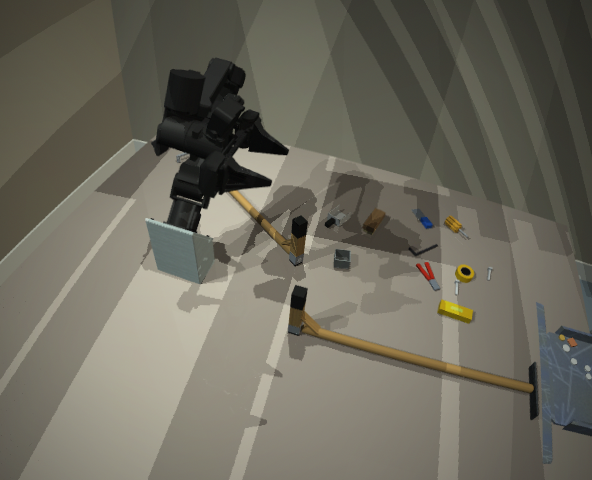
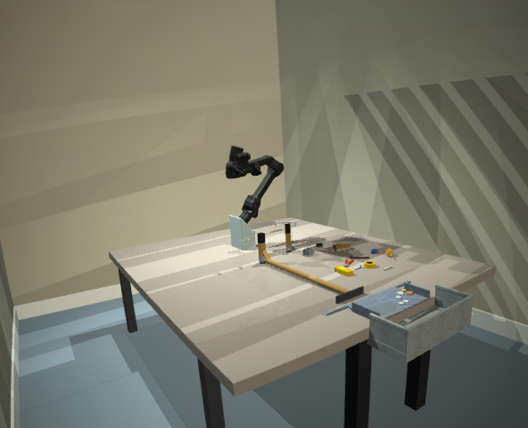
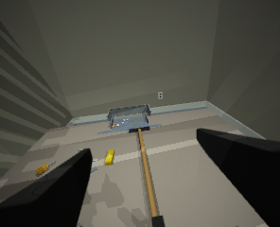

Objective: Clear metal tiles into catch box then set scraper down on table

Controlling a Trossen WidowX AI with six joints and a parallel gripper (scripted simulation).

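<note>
My gripper (image 1: 279,166) (image 3: 145,143) is open and empty, held high above the table near the arm's base. The long scraper (image 1: 415,357) (image 2: 308,276) (image 3: 147,175) lies on the table. Its black-topped grip (image 1: 297,307) (image 2: 260,249) stands upright at the near end; its dark blade (image 1: 532,391) (image 2: 350,294) is just before the blue-grey bench plate (image 1: 557,395) (image 2: 370,302). Several small white discs (image 1: 574,361) (image 2: 398,297) and two orange-yellow pieces lie on the plate toward one side. The grey catch box (image 2: 439,327) (image 3: 129,112) is at the plate's far end; its floor is partly hidden.
A second wooden-handled tool (image 1: 257,219) with an upright grip lies beside the scraper, pointing back past the arm. A pale angled block (image 1: 175,253) (image 2: 239,232) is at the arm's base. A yellow block (image 1: 455,311) (image 3: 110,157), tape roll (image 1: 464,272), red-handled pliers (image 1: 428,275) and other small tools lie to one side.
</note>
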